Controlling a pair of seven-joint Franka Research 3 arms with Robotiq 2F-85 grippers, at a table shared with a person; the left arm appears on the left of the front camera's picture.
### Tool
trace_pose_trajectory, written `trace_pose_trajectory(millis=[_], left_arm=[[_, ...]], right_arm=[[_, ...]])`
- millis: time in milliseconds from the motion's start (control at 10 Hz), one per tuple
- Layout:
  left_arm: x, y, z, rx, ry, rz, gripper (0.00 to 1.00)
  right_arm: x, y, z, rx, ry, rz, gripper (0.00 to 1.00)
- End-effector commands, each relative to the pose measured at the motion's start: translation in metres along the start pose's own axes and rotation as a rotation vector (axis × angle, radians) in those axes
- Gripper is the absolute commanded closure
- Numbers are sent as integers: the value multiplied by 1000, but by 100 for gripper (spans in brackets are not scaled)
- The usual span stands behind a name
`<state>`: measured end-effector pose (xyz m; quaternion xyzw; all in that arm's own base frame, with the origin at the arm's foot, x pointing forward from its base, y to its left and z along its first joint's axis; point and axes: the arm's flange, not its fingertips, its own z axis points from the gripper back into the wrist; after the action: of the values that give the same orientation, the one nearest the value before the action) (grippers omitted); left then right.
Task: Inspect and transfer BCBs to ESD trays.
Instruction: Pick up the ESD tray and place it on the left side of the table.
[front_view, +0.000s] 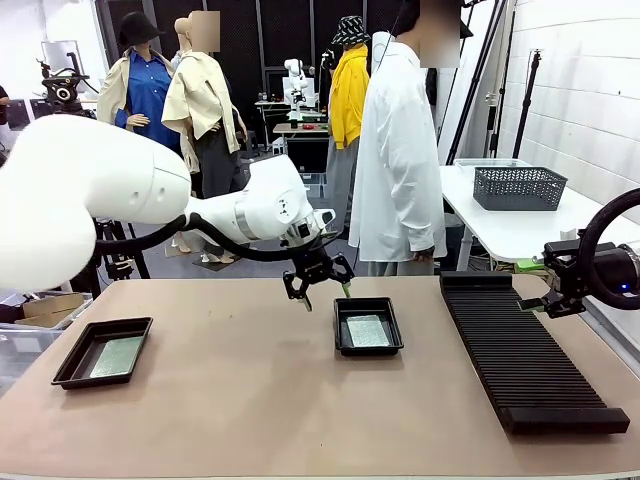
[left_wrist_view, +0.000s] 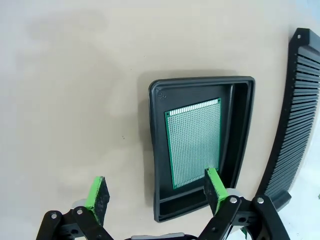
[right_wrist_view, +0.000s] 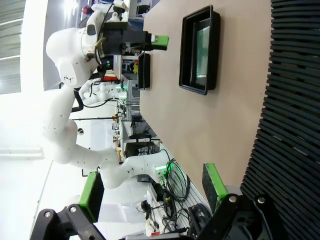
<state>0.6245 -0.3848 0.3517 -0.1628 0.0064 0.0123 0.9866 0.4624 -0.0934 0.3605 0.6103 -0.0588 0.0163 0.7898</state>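
L hand (front_view: 318, 283): wide apart, holds nothing, up in the air just by the far left edge of the mid tray.
R hand (front_view: 556, 296): wide apart, holds nothing, at the right edge of the counter, by the far end of the rack.
Mid tray (front_view: 345, 343): black, on the counter (front_view: 250, 400), 1 green board (front_view: 367, 330) flat inside.
Left tray (front_view: 70, 368): black, near the counter's left edge, 1 green board (front_view: 117, 356) flat inside.
Rack (front_view: 520, 355): long, black, ribbed, on the right, apart from the mid tray.
Person (front_view: 398, 150): white coat, stands at the far side.
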Motion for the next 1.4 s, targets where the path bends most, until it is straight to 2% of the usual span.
trace_pose_trajectory(millis=[0,700,800,900,1300], left_arm=[[12,-13,-6,57,9,20,0],[21,-12,-40,84,47,23,0],[19,-12,-41,94,65,32,0],[15,-4,-41,46,52,4,0],[15,-4,-41,46,52,4,0]], right_arm=[[-1,1,0,-4,-3,-1,0],[-1,1,0,-4,-3,-1,0],[-1,1,0,-4,-3,-1,0],[-1,1,0,-4,-3,-1,0],[-1,1,0,-4,-3,-1,0]])
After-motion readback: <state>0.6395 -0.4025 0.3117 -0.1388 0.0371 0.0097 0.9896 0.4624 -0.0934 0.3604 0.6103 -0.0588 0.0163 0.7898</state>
